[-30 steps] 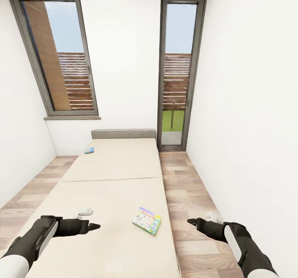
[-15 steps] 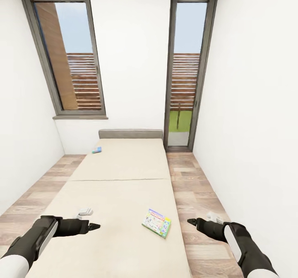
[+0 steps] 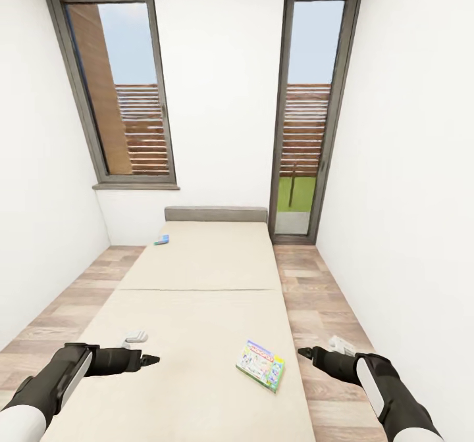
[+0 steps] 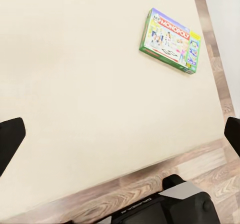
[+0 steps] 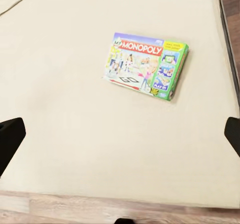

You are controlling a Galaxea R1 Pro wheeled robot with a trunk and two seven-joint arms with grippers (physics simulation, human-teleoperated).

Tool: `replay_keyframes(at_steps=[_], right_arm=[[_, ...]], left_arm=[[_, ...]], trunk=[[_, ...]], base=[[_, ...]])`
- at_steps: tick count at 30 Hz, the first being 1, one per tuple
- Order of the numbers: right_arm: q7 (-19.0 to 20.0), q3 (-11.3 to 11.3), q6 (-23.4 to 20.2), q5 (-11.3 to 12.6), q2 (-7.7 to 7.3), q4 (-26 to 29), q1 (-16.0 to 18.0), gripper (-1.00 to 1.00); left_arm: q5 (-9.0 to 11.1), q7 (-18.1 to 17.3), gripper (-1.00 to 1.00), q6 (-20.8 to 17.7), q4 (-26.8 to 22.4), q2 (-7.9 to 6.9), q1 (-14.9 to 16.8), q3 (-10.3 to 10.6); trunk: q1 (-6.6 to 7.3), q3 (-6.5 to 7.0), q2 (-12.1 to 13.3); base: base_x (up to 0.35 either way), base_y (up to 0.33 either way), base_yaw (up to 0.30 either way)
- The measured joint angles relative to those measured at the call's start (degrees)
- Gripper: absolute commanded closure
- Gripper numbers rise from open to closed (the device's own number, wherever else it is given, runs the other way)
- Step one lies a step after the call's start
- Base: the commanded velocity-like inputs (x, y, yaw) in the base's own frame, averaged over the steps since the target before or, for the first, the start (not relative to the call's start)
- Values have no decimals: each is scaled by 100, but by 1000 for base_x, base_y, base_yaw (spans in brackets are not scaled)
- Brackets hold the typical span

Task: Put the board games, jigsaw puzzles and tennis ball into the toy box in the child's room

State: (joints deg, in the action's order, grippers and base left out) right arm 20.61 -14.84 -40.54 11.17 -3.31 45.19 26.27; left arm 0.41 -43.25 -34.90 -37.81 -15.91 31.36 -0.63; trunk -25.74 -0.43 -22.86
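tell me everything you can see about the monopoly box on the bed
The Monopoly box is a flat rectangular board game with green edges and a white lid printed with a red MONOPOLY banner, cartoon figures and small coloured panels. It looks like glossy cardboard, closed and undamaged. It lies flat, face up and turned askew, on the beige mattress of the bed, near the bed's right edge at the end nearer the robot. Only the mattress touches it; neither gripper is on it.

Both arms are clad in matte black along the forearms, turning white toward the upper ends, with a pale grey panel on each wrist. The left gripper [image 3: 153,360] and right gripper [image 3: 303,352] end in slim, pointed black fingers, each carrying a small white block on top
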Motion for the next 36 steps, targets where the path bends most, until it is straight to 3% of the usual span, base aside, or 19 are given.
replay_keyframes(at_steps=[18,36], right_arm=[[-1,-4,1,-1,-13,-4,-1,-100],[-10,-8,43,-7,-20,-12,-1,-100]], left_arm=[[-1,0,-100,38,-2,8,0,6],[-1,2,-100,39,1,2,0,1]], trunk=[[-1,0,0],[-1,0,0]], base=[[140,29,1],[31,0,0]])
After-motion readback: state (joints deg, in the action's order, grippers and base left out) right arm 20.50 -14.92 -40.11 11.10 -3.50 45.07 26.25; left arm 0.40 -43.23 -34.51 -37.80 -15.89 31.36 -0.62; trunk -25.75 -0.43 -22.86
